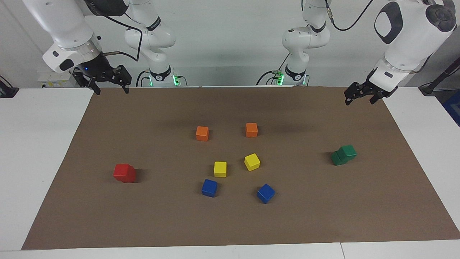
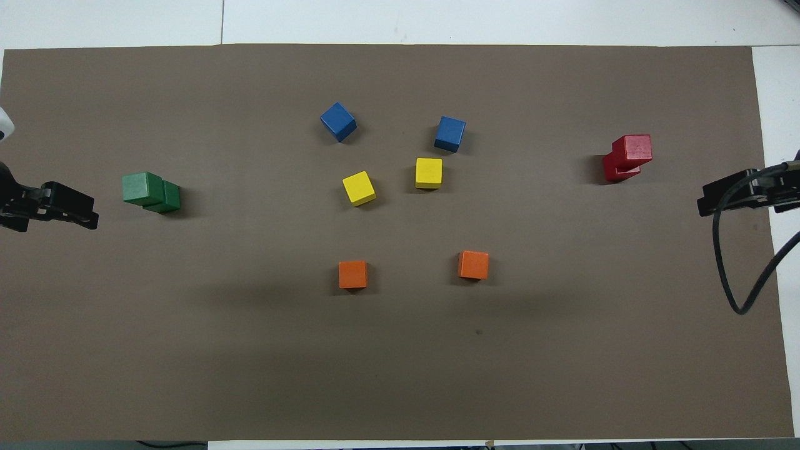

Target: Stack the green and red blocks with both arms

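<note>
Two dark green blocks stand stacked toward the left arm's end of the brown mat, the upper green block (image 1: pixel 348 151) (image 2: pixel 142 187) set a little askew on the lower one (image 1: pixel 337 158) (image 2: pixel 166 199). Two red blocks stand stacked toward the right arm's end, the upper red block (image 1: pixel 122 170) (image 2: pixel 636 149) offset on the lower one (image 1: pixel 130 176) (image 2: pixel 617 170). My left gripper (image 1: pixel 359 102) (image 2: pixel 86 212) is open and empty, raised over the mat's edge beside the green stack. My right gripper (image 1: pixel 111 91) (image 2: pixel 705 202) is open and empty, raised over the mat's edge at its own end.
In the middle of the brown mat (image 1: pixel 323 216) lie two orange cubes (image 1: pixel 202 133) (image 1: pixel 251 130), two yellow cubes (image 1: pixel 220 169) (image 1: pixel 252 162) and two blue cubes (image 1: pixel 209 187) (image 1: pixel 265 193). A black cable (image 2: pixel 728 275) hangs by the right gripper.
</note>
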Controlling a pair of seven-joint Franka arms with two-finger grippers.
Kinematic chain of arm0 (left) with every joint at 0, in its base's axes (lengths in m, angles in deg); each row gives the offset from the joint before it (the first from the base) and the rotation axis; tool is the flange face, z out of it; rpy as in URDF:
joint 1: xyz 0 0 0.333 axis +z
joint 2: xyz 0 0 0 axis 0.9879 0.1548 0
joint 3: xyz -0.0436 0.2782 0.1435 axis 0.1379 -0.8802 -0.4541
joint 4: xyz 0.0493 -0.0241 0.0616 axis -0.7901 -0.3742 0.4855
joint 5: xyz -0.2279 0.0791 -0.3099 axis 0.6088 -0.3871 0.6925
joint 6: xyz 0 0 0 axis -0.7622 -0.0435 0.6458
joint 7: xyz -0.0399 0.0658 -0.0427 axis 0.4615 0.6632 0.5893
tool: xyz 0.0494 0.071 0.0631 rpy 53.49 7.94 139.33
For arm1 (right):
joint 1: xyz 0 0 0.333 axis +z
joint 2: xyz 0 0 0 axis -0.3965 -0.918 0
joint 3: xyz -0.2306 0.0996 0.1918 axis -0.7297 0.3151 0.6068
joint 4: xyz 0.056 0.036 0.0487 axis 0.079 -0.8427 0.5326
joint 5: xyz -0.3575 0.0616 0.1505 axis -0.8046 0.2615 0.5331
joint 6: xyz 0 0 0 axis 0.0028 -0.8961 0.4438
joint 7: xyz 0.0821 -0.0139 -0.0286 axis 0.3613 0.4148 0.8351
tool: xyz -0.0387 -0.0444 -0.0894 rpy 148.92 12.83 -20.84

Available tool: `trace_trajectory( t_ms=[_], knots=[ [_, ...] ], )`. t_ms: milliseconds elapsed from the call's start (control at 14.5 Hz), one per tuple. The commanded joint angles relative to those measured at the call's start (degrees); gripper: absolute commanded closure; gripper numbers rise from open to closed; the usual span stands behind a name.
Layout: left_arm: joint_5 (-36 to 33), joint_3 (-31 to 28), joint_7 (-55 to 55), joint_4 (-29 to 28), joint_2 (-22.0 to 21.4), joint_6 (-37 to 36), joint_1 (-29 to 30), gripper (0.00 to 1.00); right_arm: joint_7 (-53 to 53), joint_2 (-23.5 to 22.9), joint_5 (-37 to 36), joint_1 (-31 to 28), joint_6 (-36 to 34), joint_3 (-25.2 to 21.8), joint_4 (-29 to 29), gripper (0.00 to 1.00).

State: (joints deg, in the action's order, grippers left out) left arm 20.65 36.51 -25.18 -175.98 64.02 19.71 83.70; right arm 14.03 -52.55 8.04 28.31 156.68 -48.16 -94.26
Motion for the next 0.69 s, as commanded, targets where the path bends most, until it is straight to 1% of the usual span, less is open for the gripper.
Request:
trace_trajectory(
  t_ms=[0,206,413,619],
  knots=[
    [0.33,-0.59,-0.58,-2.61,-1.81,2.73,-0.67,0.00,-0.40,1.14,-0.58,0.59,0.34,-1.21,-1.54,0.00],
    [0.33,-0.59,-0.48,-2.27,-1.64,3.01,-0.93,0.00,-0.48,1.06,-0.84,0.50,0.52,-1.21,-1.54,0.00],
    [0.24,-0.59,-0.40,-2.26,-1.64,3.10,-1.20,0.00,-0.49,0.88,-3.64,0.58,3.93,-1.04,-1.45,0.00],
    [0.24,-0.59,-0.40,-1.30,-1.20,3.71,-1.55,0.00,-0.75,0.88,-3.92,0.59,4.47,-0.95,-1.54,0.00]
  ],
)
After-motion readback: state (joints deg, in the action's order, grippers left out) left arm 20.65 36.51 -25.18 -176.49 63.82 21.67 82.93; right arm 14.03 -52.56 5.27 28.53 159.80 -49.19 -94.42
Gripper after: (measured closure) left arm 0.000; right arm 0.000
